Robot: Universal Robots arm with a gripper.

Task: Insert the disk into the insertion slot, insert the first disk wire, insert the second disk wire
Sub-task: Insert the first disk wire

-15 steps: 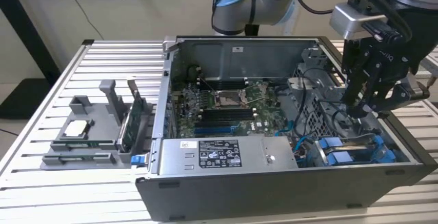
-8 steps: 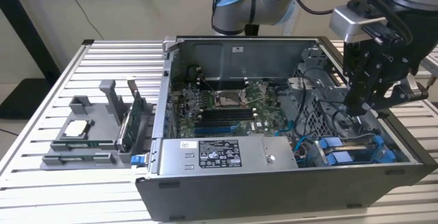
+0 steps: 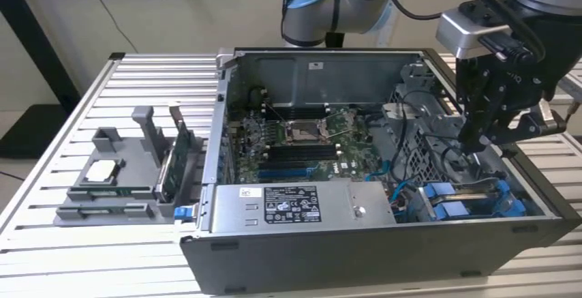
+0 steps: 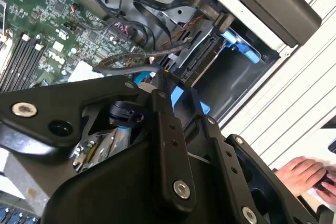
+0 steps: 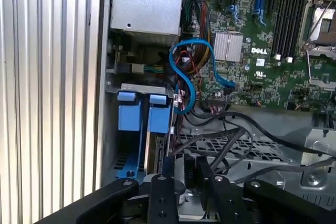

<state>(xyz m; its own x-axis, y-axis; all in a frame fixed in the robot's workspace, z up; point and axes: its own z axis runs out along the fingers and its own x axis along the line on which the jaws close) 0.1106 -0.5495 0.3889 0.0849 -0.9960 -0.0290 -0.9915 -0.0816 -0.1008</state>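
An open computer case (image 3: 364,264) lies on a slatted table (image 3: 136,66), with the gripper (image 3: 479,141) reaching down into its drive corner. In the first wrist view the fingers (image 5: 160,195) look clenched on the plug end of a black wire (image 5: 231,139), which trails away from them in a loose loop. Just beyond the fingertips stands the slot (image 5: 128,150), grey metal with blue fittings (image 5: 129,117). The disk (image 5: 156,153) appears already seated in it, its edge near the fingers. The wire is probably light and floppy, so it would sag if held along its length; the stiff plastic plug is the sound place to grip. Its contacts are likely delicate and want square alignment, not force.
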